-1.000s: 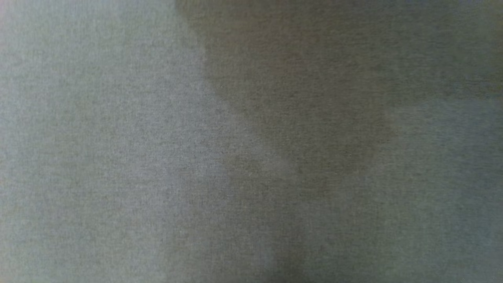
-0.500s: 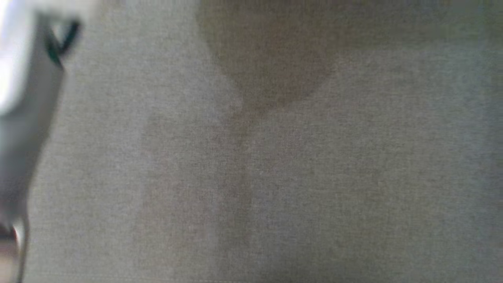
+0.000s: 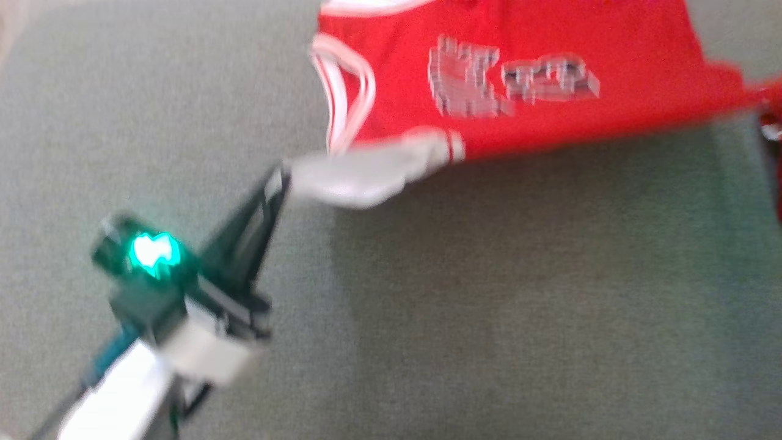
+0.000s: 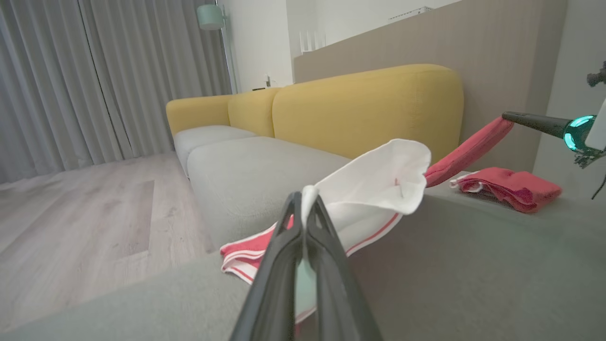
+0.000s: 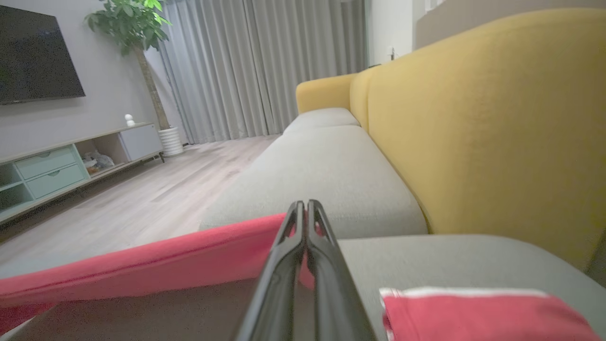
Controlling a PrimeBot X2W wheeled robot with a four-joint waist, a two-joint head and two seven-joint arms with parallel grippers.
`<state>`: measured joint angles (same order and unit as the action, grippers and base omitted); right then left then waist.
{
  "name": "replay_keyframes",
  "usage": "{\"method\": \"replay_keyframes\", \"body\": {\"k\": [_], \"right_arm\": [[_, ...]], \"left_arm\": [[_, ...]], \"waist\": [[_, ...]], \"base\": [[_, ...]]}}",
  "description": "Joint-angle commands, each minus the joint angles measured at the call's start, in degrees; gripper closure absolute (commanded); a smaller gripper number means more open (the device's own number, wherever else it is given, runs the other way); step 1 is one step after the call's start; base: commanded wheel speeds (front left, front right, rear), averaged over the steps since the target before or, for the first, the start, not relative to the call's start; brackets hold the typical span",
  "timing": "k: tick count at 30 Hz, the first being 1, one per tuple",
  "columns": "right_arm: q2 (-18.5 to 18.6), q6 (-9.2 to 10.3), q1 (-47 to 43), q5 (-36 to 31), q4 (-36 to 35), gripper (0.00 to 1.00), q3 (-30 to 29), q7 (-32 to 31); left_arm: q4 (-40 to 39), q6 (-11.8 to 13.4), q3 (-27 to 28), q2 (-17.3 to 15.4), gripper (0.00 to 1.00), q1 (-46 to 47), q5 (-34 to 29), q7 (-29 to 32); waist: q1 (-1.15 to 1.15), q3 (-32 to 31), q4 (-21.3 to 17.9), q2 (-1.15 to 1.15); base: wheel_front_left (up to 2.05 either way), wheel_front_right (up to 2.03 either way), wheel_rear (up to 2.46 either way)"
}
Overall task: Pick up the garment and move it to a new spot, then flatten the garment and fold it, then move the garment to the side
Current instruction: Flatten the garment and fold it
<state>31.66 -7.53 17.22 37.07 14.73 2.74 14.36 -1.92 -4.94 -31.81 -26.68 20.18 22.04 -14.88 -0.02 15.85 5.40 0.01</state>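
Observation:
The garment (image 3: 519, 49) is a red jersey with white trim and black-and-white lettering, stretched in the air above the grey sofa seat (image 3: 489, 318). My left gripper (image 3: 280, 177), with a green light on its body, is shut on the garment's white corner. In the left wrist view that white corner (image 4: 378, 175) bulges just past my shut left gripper (image 4: 303, 199). My right gripper (image 5: 305, 208) is shut on the garment's red edge (image 5: 165, 265). The left wrist view also shows the right gripper (image 4: 509, 116) at the far right, pulling the red cloth up.
A second, folded red cloth (image 4: 513, 187) lies on the seat near the right gripper, also visible as the folded cloth (image 5: 473, 315). The yellow backrest (image 4: 369, 109) runs behind. Beyond the seat's edge are wooden floor (image 4: 71, 213), curtains and a TV cabinet (image 5: 57, 166).
The head view was a blurred grey surface with a pale arm entering at left. Now the whole picture has shifted and shows the red garment held by the left gripper.

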Motion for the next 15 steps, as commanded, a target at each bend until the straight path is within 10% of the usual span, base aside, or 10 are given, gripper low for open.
{"method": "replay_keyframes", "body": {"k": [1,15], "right_arm": [[0.63,0.04,-3.89,-0.72,-3.40,1.00,-1.50,0.12],[-9.48,0.04,-24.34,-6.16,-18.68,1.00,-12.27,-7.36]], "left_arm": [[-2.51,0.82,2.15,-2.45,1.00,-1.13,0.07,-0.11],[-6.85,4.52,0.21,-4.34,1.00,-15.75,0.16,0.01]], "waist": [[0.02,-2.76,-0.98,-0.01],[0.02,-1.90,-1.88,-0.01]], "base": [[0.00,0.00,0.00],[0.00,0.00,0.00]]}}
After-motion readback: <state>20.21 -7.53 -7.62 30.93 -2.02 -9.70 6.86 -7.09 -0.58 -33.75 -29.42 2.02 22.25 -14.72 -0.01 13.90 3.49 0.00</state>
